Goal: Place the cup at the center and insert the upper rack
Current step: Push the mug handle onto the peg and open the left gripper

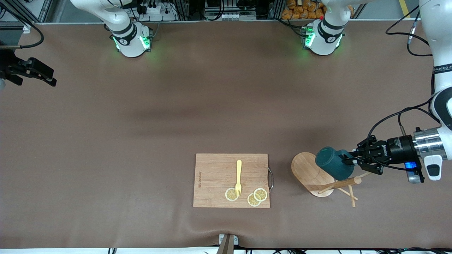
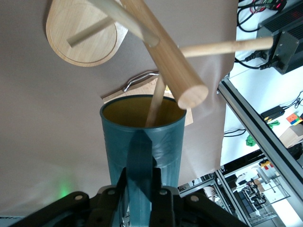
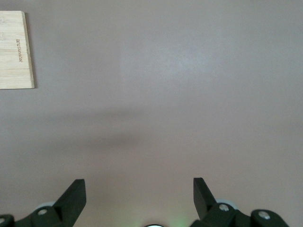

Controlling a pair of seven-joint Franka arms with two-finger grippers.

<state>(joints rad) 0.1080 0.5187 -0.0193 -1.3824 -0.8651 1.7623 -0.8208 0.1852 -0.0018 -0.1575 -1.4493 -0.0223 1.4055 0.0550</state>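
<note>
Left gripper (image 1: 349,159), frame's lower right, clenches the cup (image 1: 333,163) handle over the rack (image 1: 319,175). Right gripper (image 3: 137,196) waits, released. Board (image 1: 231,180) engraving unreadable.

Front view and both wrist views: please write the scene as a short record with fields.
cup: dark teal cup, held tilted at a peg of the mug stand
left gripper: left gripper shut on the cup handle
right gripper: right gripper open over bare table, waiting
cutting board: cutting board carries a yellow fork and lemon slices
</note>
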